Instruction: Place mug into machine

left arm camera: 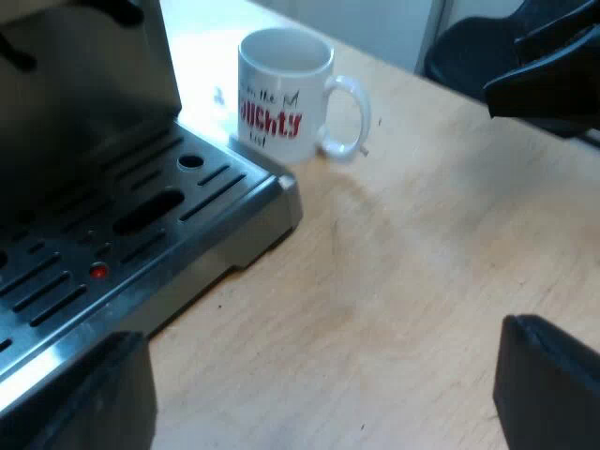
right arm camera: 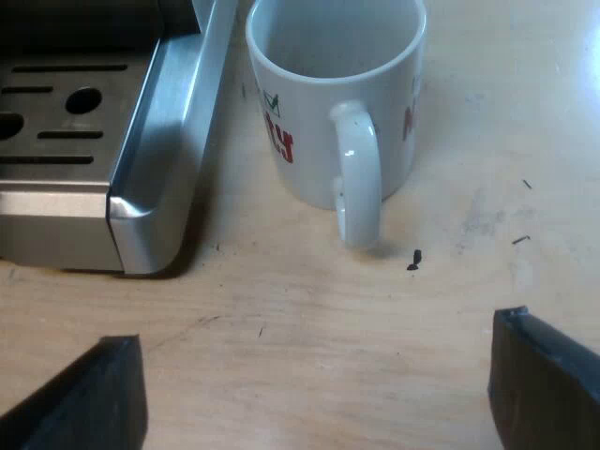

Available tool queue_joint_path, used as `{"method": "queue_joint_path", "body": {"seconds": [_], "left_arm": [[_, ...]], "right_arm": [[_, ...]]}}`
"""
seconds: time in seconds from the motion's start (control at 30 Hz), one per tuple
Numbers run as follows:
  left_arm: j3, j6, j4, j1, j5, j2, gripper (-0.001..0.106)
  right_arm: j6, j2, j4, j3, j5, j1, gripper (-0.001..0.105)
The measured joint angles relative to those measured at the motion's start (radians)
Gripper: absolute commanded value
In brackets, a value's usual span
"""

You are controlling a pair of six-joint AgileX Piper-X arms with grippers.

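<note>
- The mug (right arm camera: 328, 103), white with red lettering, stands upright on the wooden table (right arm camera: 281, 319). It is just beside the corner of the drip tray (right arm camera: 141, 202) at the foot of the machine (right arm camera: 94, 19), but not on it. What shows of its inside looks empty.
- Its handle (right arm camera: 359, 183) points straight at the right gripper (right arm camera: 314, 389). That gripper's fingers (right arm camera: 548, 375) are spread wide with nothing between them, near the mug but not touching it.
- From the left arm, the mug (left arm camera: 281, 94) stands past the tray's corner. The left gripper (left arm camera: 319, 394) hangs over bare table (left arm camera: 422, 281) beside the slotted drip tray (left arm camera: 122, 244), jaws wide apart and empty, well apart from the mug.
- A small red dot (left arm camera: 98, 272) sits among the tray's slots, and a few dark specks (right arm camera: 412, 261) lie on the wood near the handle.
- Step in hand, as I judge it: the approach before the grasp. The mug is not yet held, and the placing has not begun.
- The right gripper seems the better placed. The next move calls for it to advance until its fingers straddle the handle or the mug's wall, then close firmly.
- After that the mug must rise enough to clear the tray's raised metal edge. It then has to travel over the slots and come down flat, so that it neither tips nor catches the rim.
</note>
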Motion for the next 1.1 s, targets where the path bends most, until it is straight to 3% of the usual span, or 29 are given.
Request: {"method": "queue_joint_path", "body": {"seconds": [0.4, 0.53, 0.8, 1.1], "left_arm": [[0.0, 0.002, -0.045, 0.0, 0.003, 0.072, 0.081], [0.0, 0.002, -0.045, 0.0, 0.003, 0.072, 0.081], [0.0, 0.002, -0.045, 0.0, 0.021, 0.072, 0.081], [0.0, 0.0, -0.045, 0.0, 0.022, 0.072, 0.081]], "right_arm": [[0.0, 0.121, -0.484, 0.253, 0.079, 0.0, 0.08], [0.0, 0.149, -0.546, 0.267, 0.09, 0.0, 0.079], [-0.002, 0.424, -0.872, 0.281, 0.115, 0.0, 0.074], [-0.002, 0.666, -1.08, 0.265, 0.141, 0.0, 0.074]]}}
